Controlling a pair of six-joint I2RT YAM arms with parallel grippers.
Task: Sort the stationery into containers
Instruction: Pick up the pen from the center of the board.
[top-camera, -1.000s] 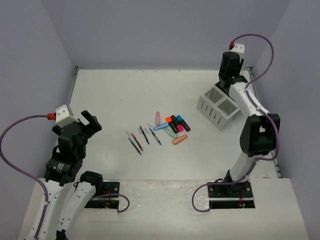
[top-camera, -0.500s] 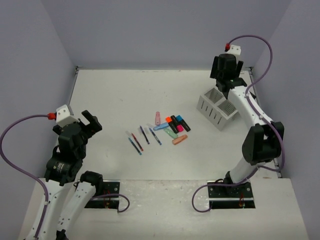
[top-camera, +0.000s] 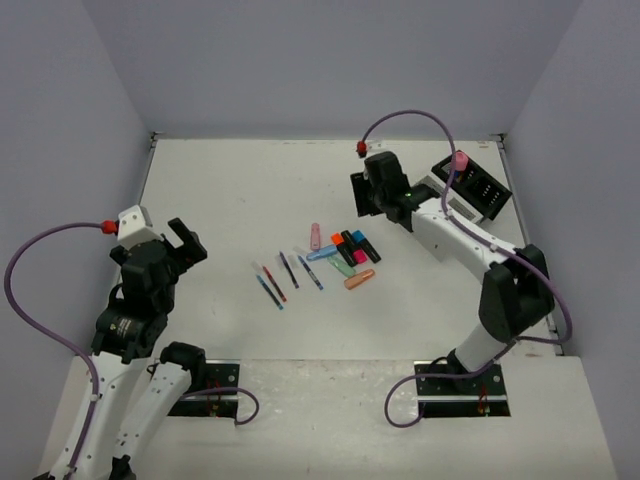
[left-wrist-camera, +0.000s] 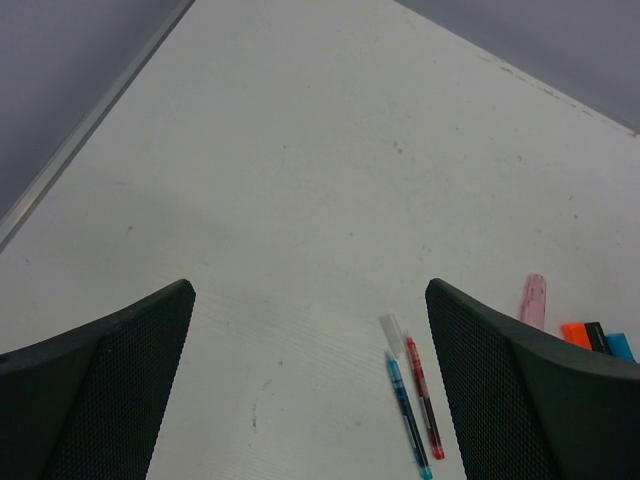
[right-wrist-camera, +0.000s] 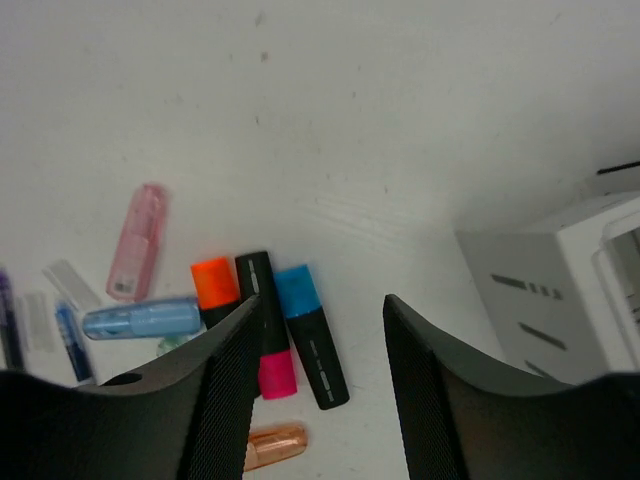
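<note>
Hovering right end effector over the highlighters, jaws apart and empty
Its jaws stand parted above the far side of the highlighters, holding nothing; orange, black-and-pink and blue-capped ones lie side by side on the worktop. The pens lie just left of the highlighters, the pink cylinder at their far-left corner. The white container sits to the right of the highlighters, the black container farther right and farther back. The left end effector hangs well to the left of the highlighters, spread wide, gripping nothing
</note>
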